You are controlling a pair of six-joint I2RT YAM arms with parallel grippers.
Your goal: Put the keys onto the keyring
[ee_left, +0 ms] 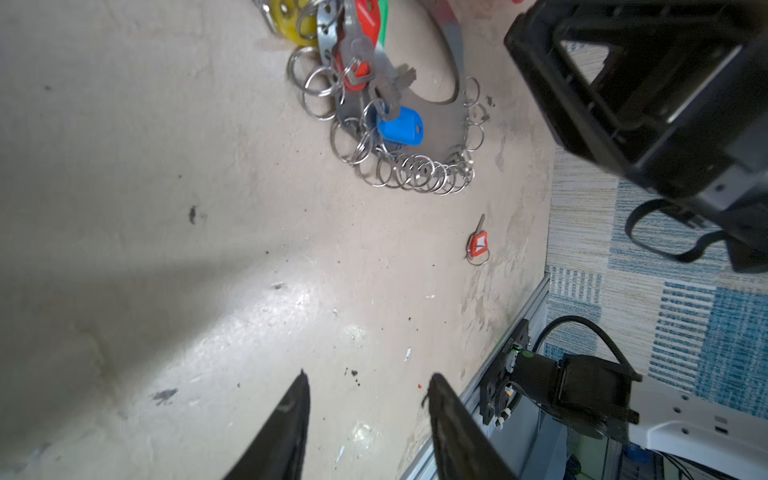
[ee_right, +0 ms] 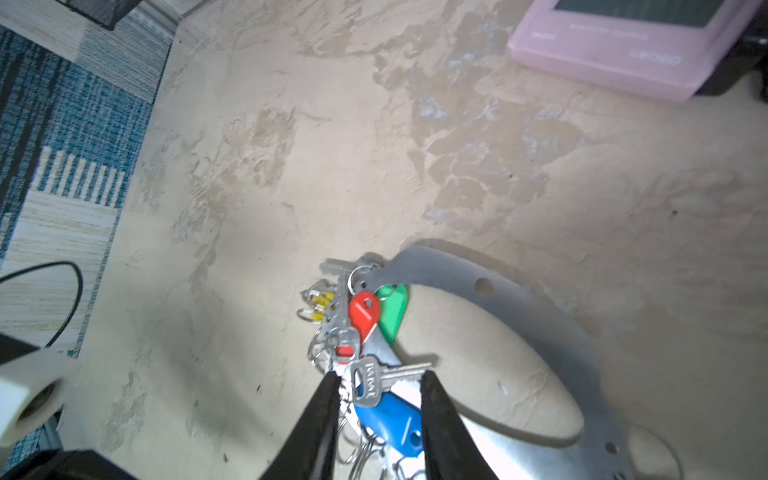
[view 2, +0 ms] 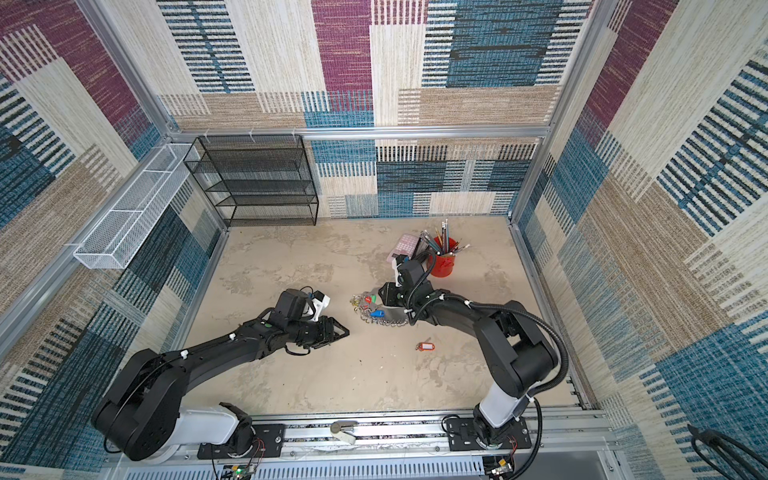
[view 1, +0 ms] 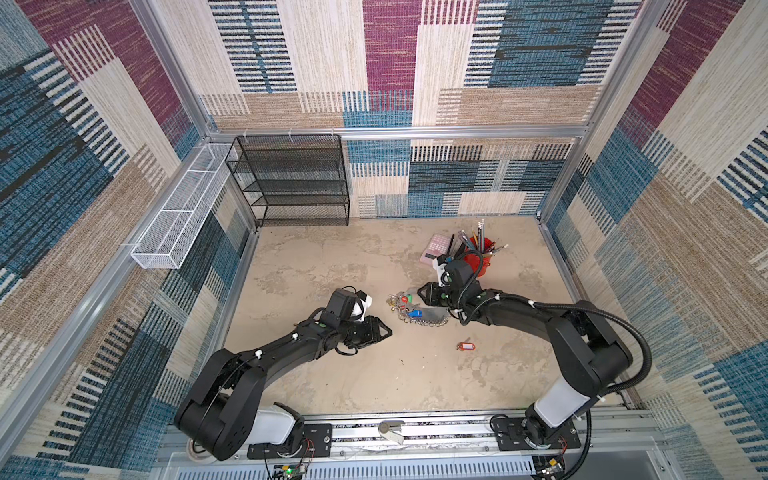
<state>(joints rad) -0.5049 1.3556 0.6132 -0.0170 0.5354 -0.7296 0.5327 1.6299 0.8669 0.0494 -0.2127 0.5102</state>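
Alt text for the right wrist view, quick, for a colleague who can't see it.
The right end effector hangs open over the keyring, straddling a silver key and a blue tag. A red tag, green tag and yellow tag bunch just beyond; a pink calculator lies farther off.

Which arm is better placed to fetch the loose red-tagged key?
Left: the left tool is open, empty and faces the red-tagged key; the right tool straddles a silver key at the keyring.

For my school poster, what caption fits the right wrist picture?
Right gripper, jaws open, straddling a silver key and blue tag resting on the keyring.
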